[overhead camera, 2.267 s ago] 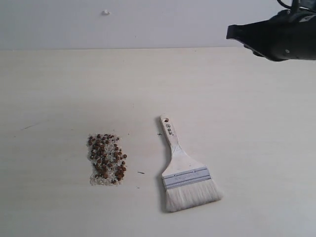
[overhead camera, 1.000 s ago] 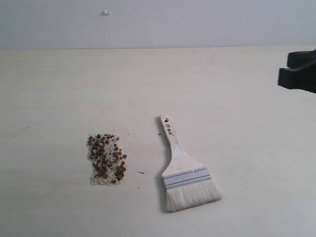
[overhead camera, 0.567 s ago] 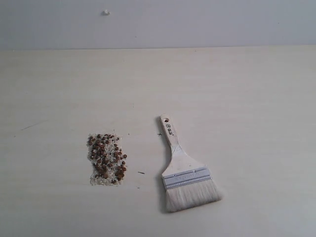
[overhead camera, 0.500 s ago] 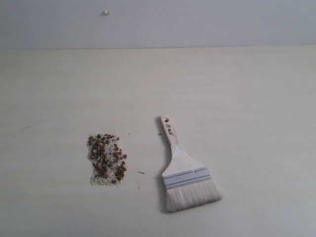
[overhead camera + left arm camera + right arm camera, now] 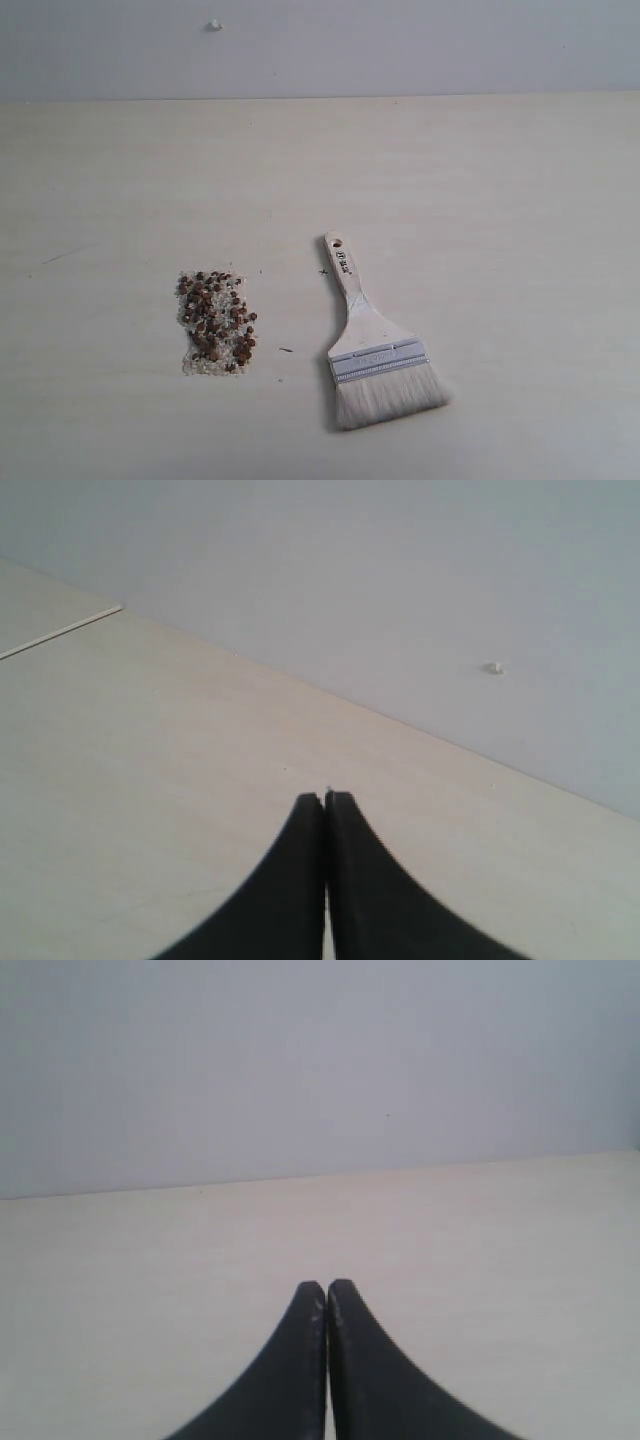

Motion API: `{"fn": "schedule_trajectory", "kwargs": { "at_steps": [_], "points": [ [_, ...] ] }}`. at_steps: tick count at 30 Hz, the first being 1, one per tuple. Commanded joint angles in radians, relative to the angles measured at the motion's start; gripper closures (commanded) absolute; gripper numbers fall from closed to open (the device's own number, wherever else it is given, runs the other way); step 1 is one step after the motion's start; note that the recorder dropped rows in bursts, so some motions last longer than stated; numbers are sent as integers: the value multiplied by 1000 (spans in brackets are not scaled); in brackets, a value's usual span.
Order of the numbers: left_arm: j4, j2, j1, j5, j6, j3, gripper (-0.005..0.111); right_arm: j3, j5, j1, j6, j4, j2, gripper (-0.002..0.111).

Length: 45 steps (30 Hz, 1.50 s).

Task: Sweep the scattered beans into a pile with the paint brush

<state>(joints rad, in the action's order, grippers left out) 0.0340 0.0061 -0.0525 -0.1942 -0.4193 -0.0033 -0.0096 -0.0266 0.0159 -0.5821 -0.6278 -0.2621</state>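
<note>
Pile on the table, paint brush lying just right of it, bristles nearest the camera

Right tool closed, seemingly above pale table; grey wall behind.

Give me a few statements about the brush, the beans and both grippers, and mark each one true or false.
1. The paint brush lies flat on the table, in no gripper. True.
2. The beans are strewn across the whole table. False: they sit in one compact clump, mixed with white grains.
3. The brush's bristles touch the beans. False: bare table separates them.
4. The left gripper is open. False: its jaws are shut on nothing.
5. The right gripper is shut and empty. True.
</note>
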Motion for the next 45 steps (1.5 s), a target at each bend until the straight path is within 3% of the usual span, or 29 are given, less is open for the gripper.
{"fn": "schedule_trajectory", "kwargs": {
  "at_steps": [1, 9, 19, 45],
  "points": [
    [-1, -6, -6, 0, -3, 3, 107, 2, -1, -25, 140, 163, 6, 108],
    [-1, -6, -6, 0, -3, 3, 107, 2, 112, -35, 639, 656, 90, 108],
    [-1, -6, -6, 0, -3, 3, 107, 2, 269, -35, 634, 628, 262, 108],
    [-1, -6, -6, -2, -3, 3, 107, 2, 271, -35, 637, 628, 262, 108]
  ]
}}
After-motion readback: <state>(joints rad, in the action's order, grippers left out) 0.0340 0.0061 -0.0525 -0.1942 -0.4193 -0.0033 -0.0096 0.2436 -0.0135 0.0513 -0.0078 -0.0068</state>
